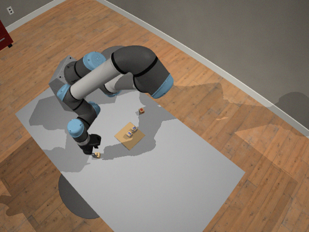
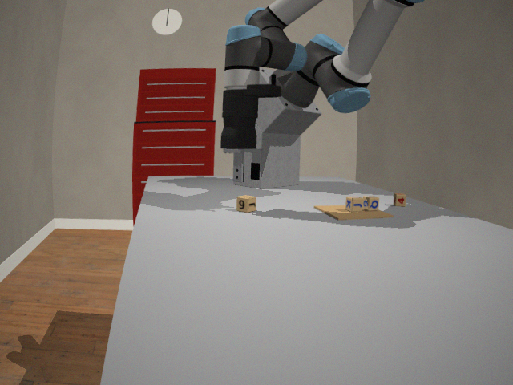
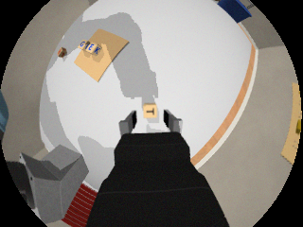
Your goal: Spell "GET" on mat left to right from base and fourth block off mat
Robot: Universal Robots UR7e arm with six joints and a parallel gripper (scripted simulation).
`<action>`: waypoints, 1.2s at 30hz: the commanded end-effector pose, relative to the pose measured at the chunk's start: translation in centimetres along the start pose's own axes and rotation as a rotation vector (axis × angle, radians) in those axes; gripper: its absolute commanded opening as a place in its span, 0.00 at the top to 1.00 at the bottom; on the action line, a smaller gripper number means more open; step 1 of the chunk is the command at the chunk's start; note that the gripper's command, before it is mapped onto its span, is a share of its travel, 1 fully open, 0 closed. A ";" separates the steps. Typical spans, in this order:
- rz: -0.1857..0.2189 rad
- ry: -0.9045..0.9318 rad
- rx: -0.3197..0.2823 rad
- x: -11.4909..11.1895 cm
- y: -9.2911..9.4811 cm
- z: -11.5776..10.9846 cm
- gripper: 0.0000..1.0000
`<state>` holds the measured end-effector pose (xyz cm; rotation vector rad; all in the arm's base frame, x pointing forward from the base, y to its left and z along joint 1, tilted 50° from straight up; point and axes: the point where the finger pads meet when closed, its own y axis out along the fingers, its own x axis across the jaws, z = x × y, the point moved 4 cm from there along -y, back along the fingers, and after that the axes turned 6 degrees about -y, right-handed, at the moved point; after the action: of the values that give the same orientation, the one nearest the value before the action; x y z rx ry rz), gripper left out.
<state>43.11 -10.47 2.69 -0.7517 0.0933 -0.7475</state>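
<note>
My gripper (image 1: 94, 151) (image 3: 150, 115) is open and empty above the T block. The T block (image 1: 97, 154) (image 2: 246, 204) (image 3: 150, 111) lies on the table off the mat, T face up, its letter upright in the wrist view. The tan mat (image 1: 120, 136) (image 2: 360, 215) (image 3: 114, 43) lies flat. On it, the blue G block (image 1: 134, 128) (image 2: 373, 204) is close to the mat's edge, and the E block (image 1: 129, 134) (image 2: 354, 204) (image 3: 90, 46) is beside it. Seen from the base, G is left of E. Whether they touch is unclear.
A fourth block (image 1: 141, 110) (image 2: 399, 200) (image 3: 62, 52) with red marks lies on the table off the mat, beyond the G side. The T block is on the mat's opposite side, nearer the table's side edge. The grey robot base (image 2: 281, 157) stands at the table's end.
</note>
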 end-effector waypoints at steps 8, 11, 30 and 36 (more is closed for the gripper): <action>-0.003 -0.003 0.000 0.2 1.8 0.0 0.00; -0.003 -0.003 0.000 0.2 2.1 0.0 0.00; -0.003 -0.001 -0.001 0.1 2.5 0.0 0.00; -0.003 -0.002 -0.001 0.1 2.5 0.0 0.00</action>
<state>44.55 -9.29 1.10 -0.7533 0.0929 -0.7501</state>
